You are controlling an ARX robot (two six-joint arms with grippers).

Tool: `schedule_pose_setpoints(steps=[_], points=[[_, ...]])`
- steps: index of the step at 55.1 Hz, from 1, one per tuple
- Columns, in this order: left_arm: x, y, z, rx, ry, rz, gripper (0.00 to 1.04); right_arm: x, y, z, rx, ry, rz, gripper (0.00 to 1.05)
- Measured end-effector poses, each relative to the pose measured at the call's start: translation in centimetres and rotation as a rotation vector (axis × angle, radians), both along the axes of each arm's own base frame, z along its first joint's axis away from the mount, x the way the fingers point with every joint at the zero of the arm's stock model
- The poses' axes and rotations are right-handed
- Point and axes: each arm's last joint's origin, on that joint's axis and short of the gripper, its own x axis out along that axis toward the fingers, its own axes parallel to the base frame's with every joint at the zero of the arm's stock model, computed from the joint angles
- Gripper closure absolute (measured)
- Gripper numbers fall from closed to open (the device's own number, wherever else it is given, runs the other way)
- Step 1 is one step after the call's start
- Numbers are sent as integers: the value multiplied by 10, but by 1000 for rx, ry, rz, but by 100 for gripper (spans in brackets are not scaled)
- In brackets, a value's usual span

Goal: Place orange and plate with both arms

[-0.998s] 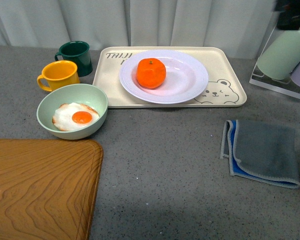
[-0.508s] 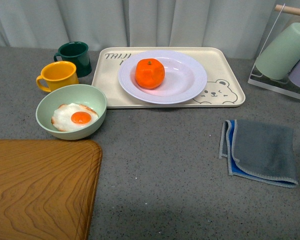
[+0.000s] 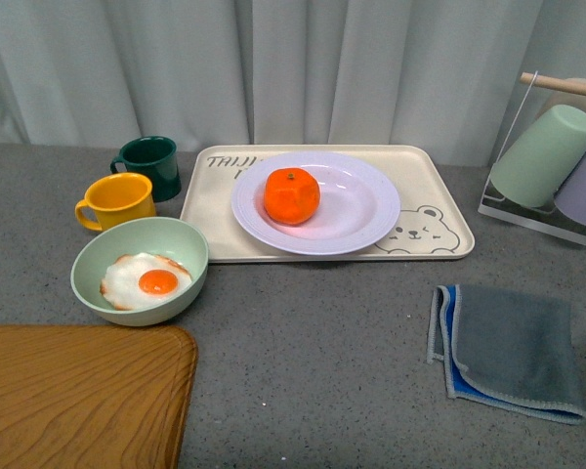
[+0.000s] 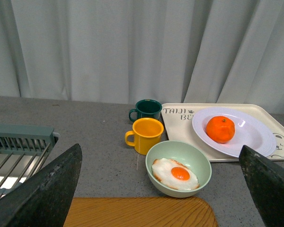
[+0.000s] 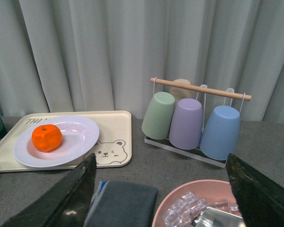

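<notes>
The orange (image 3: 292, 195) sits in the smooth pale lilac plate (image 3: 366, 200), left of its middle. The plate rests on the cream bear-print tray (image 3: 439, 186) at the back of the table. Neither arm shows in the front view. My left gripper (image 4: 159, 147) is open and empty, well short of the orange (image 4: 220, 129) and the plate (image 4: 255, 135). My right gripper (image 5: 161, 158) is open and empty too, with the orange (image 5: 47, 137) and plate (image 5: 80, 137) far off to one side.
A pale green bowl (image 3: 142, 269) holds a fried egg, with a yellow mug (image 3: 117, 200) and a dark green mug (image 3: 148, 164) behind it. A wooden board (image 3: 78, 396) fills the front left. A grey cloth (image 3: 513, 347), a cup rack (image 3: 547, 156) and a pink bowl (image 5: 199, 208) stand on the right.
The front view has tilted upward, so the whole table shows lower in the picture. A dark shape at the top right a second ago is gone. The objects keep their places.
</notes>
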Motion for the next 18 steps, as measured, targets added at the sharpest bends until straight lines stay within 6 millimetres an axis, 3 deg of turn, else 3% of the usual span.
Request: schedule_pose_setpoints(steps=[3,18], points=[[0,0,0,0,0,0,7,0,0,0,0,0,0,8],[0,0,0,0,0,0,7,0,0,0,1,0,0,9]])
